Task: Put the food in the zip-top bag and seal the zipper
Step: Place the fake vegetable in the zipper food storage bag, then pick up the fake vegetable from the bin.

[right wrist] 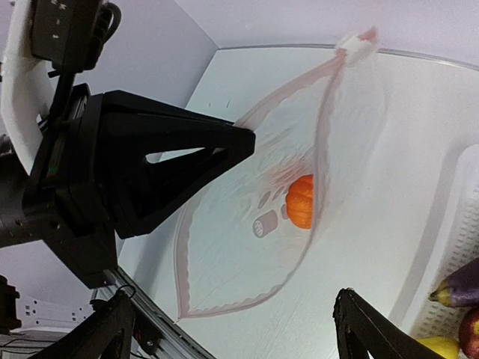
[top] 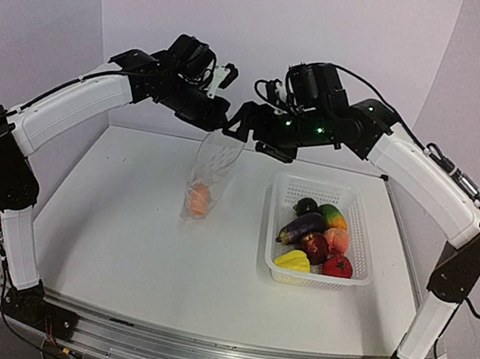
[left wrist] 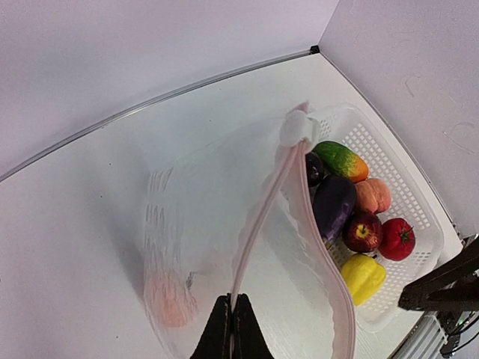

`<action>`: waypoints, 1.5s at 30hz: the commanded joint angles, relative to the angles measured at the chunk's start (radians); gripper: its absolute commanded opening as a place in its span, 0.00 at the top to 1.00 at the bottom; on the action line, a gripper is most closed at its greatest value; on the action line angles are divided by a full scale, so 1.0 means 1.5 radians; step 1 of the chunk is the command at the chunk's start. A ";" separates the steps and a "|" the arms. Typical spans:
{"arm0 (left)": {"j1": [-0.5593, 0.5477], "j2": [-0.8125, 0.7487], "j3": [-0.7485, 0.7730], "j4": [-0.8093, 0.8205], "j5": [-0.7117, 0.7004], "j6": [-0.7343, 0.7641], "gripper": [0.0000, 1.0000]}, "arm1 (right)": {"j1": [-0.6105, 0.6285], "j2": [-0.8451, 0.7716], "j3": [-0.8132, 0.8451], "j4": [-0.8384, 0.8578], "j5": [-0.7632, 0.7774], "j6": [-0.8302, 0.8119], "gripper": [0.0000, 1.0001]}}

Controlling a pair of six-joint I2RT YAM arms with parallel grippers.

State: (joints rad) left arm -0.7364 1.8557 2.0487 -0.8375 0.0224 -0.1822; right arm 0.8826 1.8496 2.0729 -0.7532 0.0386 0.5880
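The bag (top: 214, 166) hangs left of the basket (top: 272, 222), its top held up in the air and its lower end down at the tabletop (top: 123, 215); whether it rests there I cannot tell. The left end effector (left wrist: 230, 329) is pressed together on the bag's top edge, pinching 1 strip of the zipper (left wrist: 258, 217). The zipper's 2 pinkish strips bow apart, so the mouth gapes, and they meet at a white tab (left wrist: 298, 127) on the end nearer the basket. The pumpkin (top: 199, 198) lies inside the bag near its bottom, well left of the basket. The right end effector (right wrist: 233, 314) is spread wide and holds nothing; it hovers left of the basket, just beside the bag's top and facing its open mouth. In the basket lie the eggplant (top: 301, 228) toward the left wall, the pepper (top: 293, 260) at the near-left corner, an apple and a tomato (top: 338, 266) toward the near side, the peach (top: 336, 240) by the right wall, the mango (top: 332, 216) farther back, and a dark round fruit (top: 306, 206) beside the mango.
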 commanded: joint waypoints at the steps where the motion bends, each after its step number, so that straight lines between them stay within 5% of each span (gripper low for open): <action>1: 0.008 -0.029 0.008 0.013 -0.038 0.016 1.00 | -0.043 -0.127 -0.034 -0.114 0.173 -0.031 0.10; 10: 0.008 -0.028 0.003 0.019 -0.037 0.022 1.00 | -0.223 -0.115 -0.243 -0.227 0.181 0.150 0.03; 19: 0.008 -0.035 -0.006 0.021 -0.037 0.022 1.00 | -0.242 0.106 -0.131 -0.228 0.142 0.222 0.03; 28: 0.008 -0.036 -0.009 0.022 -0.035 0.025 1.00 | -0.242 0.232 -0.064 -0.230 0.136 0.216 0.19; 40: 0.008 -0.037 -0.010 0.022 -0.027 0.022 1.00 | -0.242 0.297 -0.059 -0.234 0.104 0.237 0.12; 42: 0.008 -0.037 -0.008 0.022 -0.027 0.022 1.00 | -0.241 0.314 -0.049 -0.234 0.092 0.229 0.15; 45: 0.008 -0.038 -0.007 0.022 -0.027 0.022 1.00 | -0.241 0.324 -0.042 -0.233 0.078 0.222 0.34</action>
State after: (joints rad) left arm -0.7273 1.8523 2.0331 -0.8291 -0.0208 -0.1558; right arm 0.5213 2.3018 1.9716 -1.0919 0.1999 0.9214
